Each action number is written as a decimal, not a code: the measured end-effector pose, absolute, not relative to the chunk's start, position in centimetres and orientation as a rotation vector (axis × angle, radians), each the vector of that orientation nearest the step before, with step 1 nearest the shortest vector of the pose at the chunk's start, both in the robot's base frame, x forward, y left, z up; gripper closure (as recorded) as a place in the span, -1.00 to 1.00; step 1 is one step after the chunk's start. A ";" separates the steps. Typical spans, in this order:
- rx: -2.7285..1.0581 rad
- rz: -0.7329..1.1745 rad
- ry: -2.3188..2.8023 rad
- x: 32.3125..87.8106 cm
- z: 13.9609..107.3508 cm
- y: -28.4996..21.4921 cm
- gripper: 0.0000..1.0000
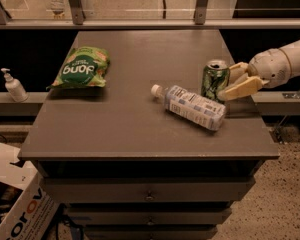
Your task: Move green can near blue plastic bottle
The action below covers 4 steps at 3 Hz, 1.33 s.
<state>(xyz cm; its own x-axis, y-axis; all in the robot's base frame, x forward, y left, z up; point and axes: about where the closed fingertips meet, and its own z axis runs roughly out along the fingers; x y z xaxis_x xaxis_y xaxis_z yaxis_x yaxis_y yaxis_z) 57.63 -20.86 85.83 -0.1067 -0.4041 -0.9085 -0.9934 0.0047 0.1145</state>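
Note:
The green can stands upright at the right side of the table, just behind the base end of the blue plastic bottle. The bottle lies on its side, its white cap pointing left. My gripper reaches in from the right edge at can height. Its pale fingers are closed and push against the can's right side. The can and the bottle are almost touching.
A flat green snack bag lies at the table's back left. A small white pump bottle stands on a ledge to the left of the table. Drawers are below the tabletop, and a cardboard box sits on the floor at the lower left.

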 end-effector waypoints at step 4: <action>-1.612 1.009 1.483 57.0 86.2 -19.9 -0.76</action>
